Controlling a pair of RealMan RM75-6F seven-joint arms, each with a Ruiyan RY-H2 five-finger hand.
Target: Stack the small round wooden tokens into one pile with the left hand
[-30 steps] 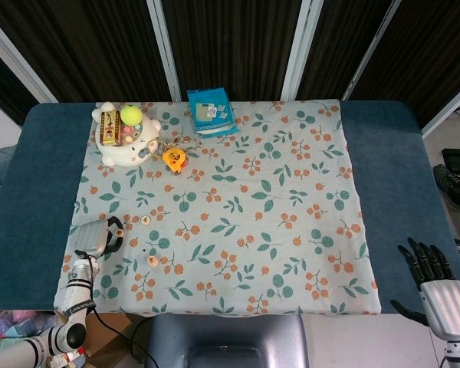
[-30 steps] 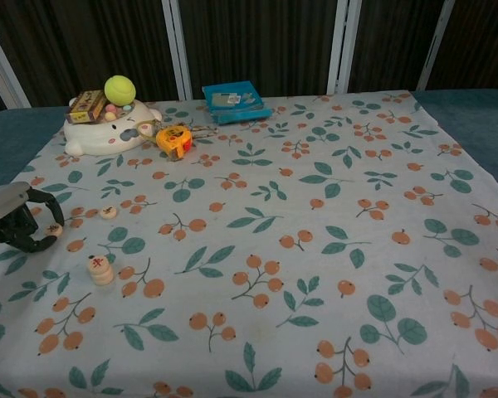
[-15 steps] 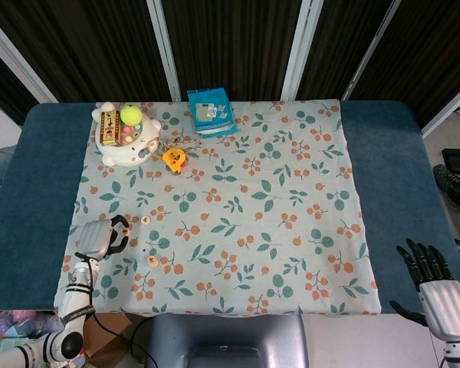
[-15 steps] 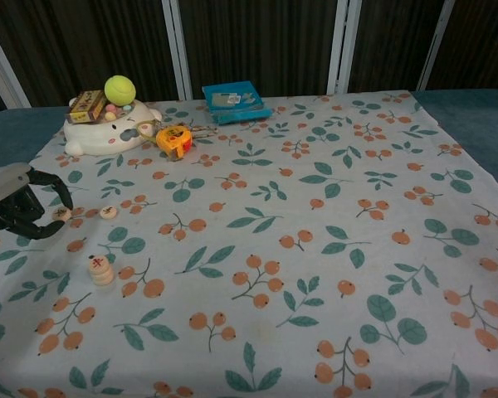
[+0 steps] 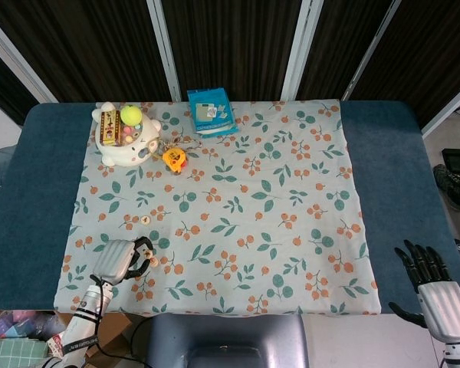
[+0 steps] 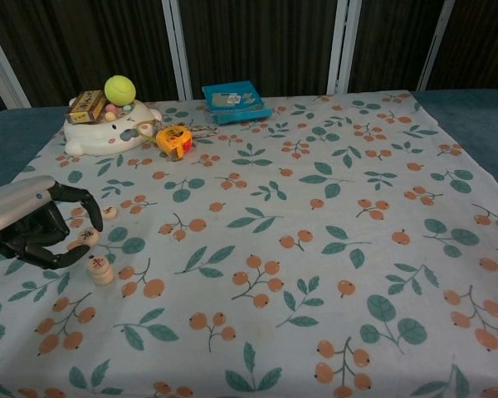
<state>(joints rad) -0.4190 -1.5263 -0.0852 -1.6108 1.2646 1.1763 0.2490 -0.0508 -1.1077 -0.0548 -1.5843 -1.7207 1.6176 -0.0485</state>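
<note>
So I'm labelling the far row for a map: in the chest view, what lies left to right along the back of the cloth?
White animal-shaped toy with the tennis ball on it → yellow tape measure → blue box.

Along the far edge of the patterned cloth (image 6: 332, 249), toward its far-left corner, a white animal-shaped tray (image 6: 108, 133) topped by a tennis ball (image 6: 119, 89), an orange tape measure (image 6: 173, 139) and a blue packet (image 6: 234, 100) form the only tall obstacles. Near the left edge, the left hand (image 6: 41, 232) hangs just above a short token pile (image 6: 100, 270), with a loose token (image 6: 109, 212) beyond it. The cloth's middle, right side and front edge lie open to passage.
</note>
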